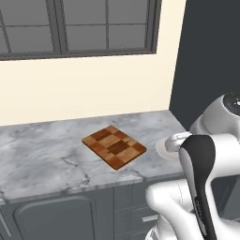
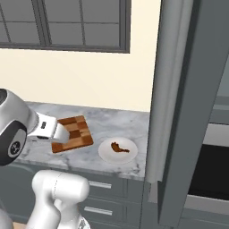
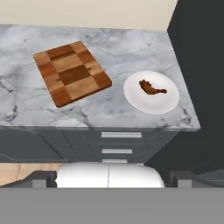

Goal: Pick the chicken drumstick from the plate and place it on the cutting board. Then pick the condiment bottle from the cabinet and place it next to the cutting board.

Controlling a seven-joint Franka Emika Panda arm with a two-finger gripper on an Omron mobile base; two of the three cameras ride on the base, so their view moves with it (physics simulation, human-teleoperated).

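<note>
Left base view: the board [image 1: 114, 146] lies at an angle on the grey marble counter [image 1: 42, 150]. The white arm [image 1: 201, 173] rises at lower right and covers most of the plate [image 1: 161, 146], so just a pale sliver of it shows past the board. A dark window [image 1: 77, 26] sits in the cream wall [image 1: 84, 84], and the dark cabinet [image 1: 206, 56] stands at the right.

Right base view: the plate [image 2: 106, 154] shows whole, just right of the board [image 2: 77, 134], not touching it. The drumstick [image 2: 119, 148] lies on the plate, near its middle. The arm crosses the board's left end. The cabinet door [image 2: 167, 89] stands in front, hiding the counter's right end, with an oven front [image 2: 210, 174] beyond. Drawers [image 2: 100, 190] run under the counter.

Hand view: from above and back, board [image 3: 71, 73] at left, plate [image 3: 168, 104] at right near the counter's corner, the drumstick [image 3: 152, 88] on it. The gripper [image 3: 108, 179] hangs well back from both, fingers [image 3: 41, 179] spread wide, holding nothing.
</note>
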